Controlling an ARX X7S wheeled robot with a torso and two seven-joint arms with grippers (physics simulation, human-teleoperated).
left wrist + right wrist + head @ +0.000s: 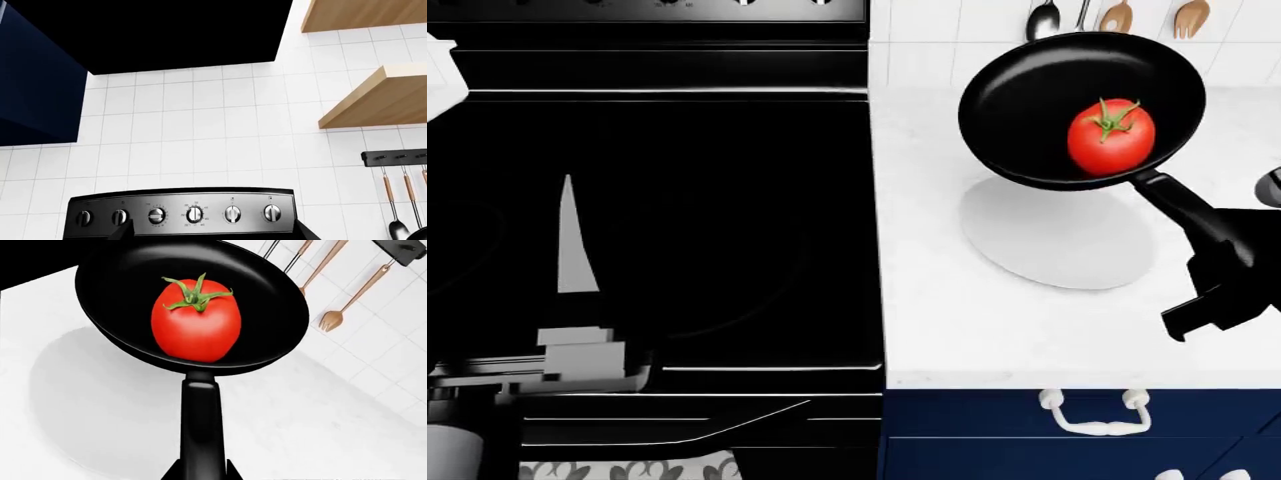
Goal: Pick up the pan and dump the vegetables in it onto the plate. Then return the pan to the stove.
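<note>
Head view, right end effector (1214,275) gripping pan (1028,110) handle – tomato (1110,137) inside, above plate (1054,240)

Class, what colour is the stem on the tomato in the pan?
Green, on a red tomato; the right wrist view shows it best.

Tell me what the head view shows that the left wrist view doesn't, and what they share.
Only the head view: the black round frying pan holding the glossy red tomato, carried by its handle in the right pincer above the flat white plate, plus the navy drawer.
Only the left wrist view: the stove's silver knobs and light wooden shelves.
Both: the glossy black stove, the white tiled wall and hanging utensils.
</note>
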